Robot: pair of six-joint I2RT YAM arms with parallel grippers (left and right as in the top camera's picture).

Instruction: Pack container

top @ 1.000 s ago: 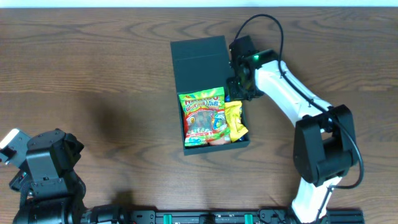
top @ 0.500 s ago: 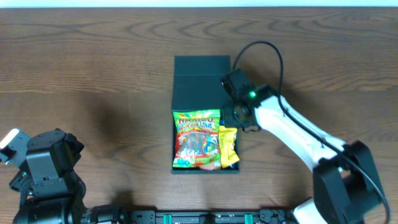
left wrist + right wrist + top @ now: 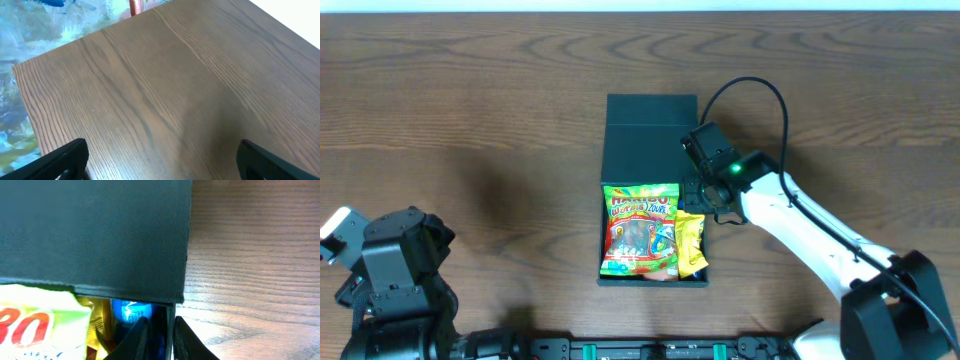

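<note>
The container (image 3: 655, 281) sits near the middle of the table (image 3: 470, 120), a little right of centre, with its long side running front to back. It is dark, matte and shallow. Its lid (image 3: 650, 135) still covers the far part of the box, so only the near part of the tray is open.

Contents: a green and red sweet bag (image 3: 640, 230) fills most of the tray. A yellow packet (image 3: 690, 245) is wedged between that bag and the right wall. The right wrist view also shows a blue packet (image 3: 131, 312) tucked under the lid's edge in the far right corner.

The right gripper (image 3: 161, 330) is at the right wall of the tray, near the lid's edge. One finger is inside the wall and one outside. The jaws stand narrowly parted around the wall; whether they pinch it or have let go I cannot tell.

The left gripper (image 3: 162, 160) is well apart from the container, over bare wood at the near left of the table. Its jaws are spread wide and hold nothing.
</note>
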